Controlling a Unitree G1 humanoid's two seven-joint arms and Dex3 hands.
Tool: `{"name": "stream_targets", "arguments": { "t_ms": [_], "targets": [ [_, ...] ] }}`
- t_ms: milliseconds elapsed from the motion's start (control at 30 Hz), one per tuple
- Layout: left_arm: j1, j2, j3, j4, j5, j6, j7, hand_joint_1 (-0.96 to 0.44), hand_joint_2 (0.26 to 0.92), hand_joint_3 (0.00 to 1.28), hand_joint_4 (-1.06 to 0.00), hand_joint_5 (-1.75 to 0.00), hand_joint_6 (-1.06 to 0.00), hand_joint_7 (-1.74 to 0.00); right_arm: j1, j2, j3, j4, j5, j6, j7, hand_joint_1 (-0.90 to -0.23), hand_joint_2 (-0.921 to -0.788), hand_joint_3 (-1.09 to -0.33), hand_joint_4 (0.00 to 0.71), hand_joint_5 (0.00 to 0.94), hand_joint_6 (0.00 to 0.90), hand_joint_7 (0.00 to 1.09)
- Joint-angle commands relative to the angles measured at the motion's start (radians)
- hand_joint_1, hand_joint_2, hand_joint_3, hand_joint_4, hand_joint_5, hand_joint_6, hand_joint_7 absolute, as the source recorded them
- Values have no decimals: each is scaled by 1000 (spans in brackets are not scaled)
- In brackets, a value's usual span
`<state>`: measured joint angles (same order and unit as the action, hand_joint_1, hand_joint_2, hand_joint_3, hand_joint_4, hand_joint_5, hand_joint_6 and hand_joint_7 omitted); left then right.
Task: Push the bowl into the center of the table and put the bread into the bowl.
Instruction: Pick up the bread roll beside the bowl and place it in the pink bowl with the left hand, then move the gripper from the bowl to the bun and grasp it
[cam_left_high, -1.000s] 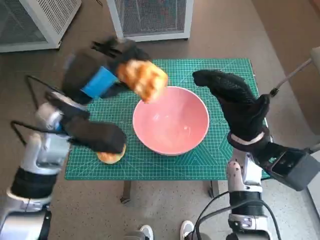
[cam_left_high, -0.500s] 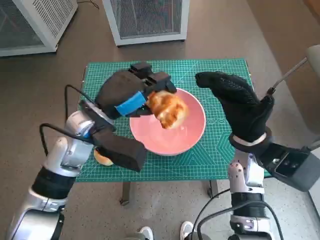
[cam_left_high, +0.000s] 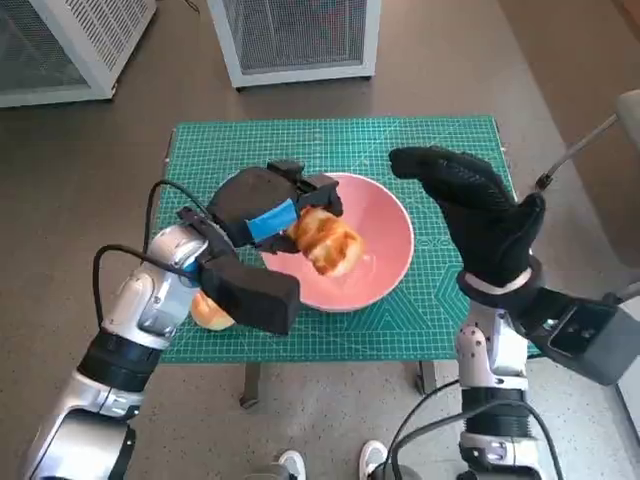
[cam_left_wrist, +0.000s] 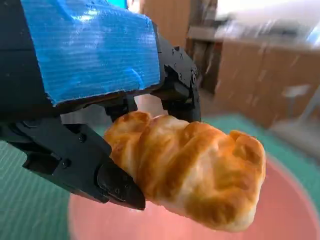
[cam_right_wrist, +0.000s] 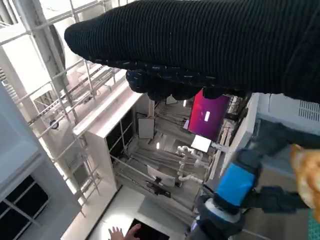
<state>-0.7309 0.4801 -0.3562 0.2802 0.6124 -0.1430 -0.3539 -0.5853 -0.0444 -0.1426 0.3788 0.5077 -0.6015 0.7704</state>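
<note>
— Left hand (cam_left_high: 262, 205)?
— Holding a golden pastry (cam_left_high: 325, 240), pinched between black fingers (cam_left_wrist: 120, 187), blue tape across the back. Hangs over the pink bowl (cam_left_high: 392, 262), above its left half. Whether touching the bowl's inside, cannot tell from the head view; in the left wrist view, clearly clear of the pink surface beneath.
— And the bowl?
— Sits on the green cutting mat (cam_left_high: 445, 150), roughly in the middle of the small table.
— Right hand (cam_left_high: 478, 210)?
— Raised just beside the bowl's right rim, gloved, holding nothing. Fingers bent forward toward the rim, loosely apart rather than clenched. Contact with the rim, none.
— Any other bread?
— A second bun (cam_left_high: 210, 312) on the mat near the left front edge, partly hidden under the left wrist's black camera block (cam_left_high: 252, 292).
— Around the table?
— Two white mesh-sided cabinets (cam_left_high: 295, 35) on the floor beyond the far edge. White shoe tips (cam_left_high: 293, 464) at the near edge, down by the floor. Cables looping off the left forearm.
</note>
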Motion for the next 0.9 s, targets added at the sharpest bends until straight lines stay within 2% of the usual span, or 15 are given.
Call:
{"name": "stream_targets", "arguments": {
  "t_ms": [33,67,167,367,600,900],
  "targets": [
    [20,3,-5,-92,5,96,-99,-107,890,73,-260,-212,-236,-424,25,2,-2,2,-3,5,-3,-531,-921,-575,325,3,-1,654],
    [22,6,-6,-103,11,107,-110,-162,884,48,-228,-136,-221,-339,24,3,-2,3,-3,5,-4,-531,-921,-576,325,3,-1,654],
    [22,19,-3,-119,14,103,-124,-275,873,17,-188,-45,-201,-229,24,4,-1,3,-5,5,-6,-530,-921,-577,325,3,-1,653],
    [36,42,25,-171,-12,110,-154,-417,873,5,-120,-5,-167,-152,24,8,2,0,-8,7,-10,-529,-921,-580,324,3,-1,649],
    [81,82,134,-333,-127,187,-253,-432,871,1,-92,-2,-183,-136,27,9,5,-4,-6,10,-8,-529,-921,-581,325,3,-1,642],
    [161,185,301,-615,-216,298,-344,-395,846,0,-130,-14,-251,-132,25,6,4,-1,-2,10,-1,-531,-921,-581,326,3,-1,639]
  ]
}}
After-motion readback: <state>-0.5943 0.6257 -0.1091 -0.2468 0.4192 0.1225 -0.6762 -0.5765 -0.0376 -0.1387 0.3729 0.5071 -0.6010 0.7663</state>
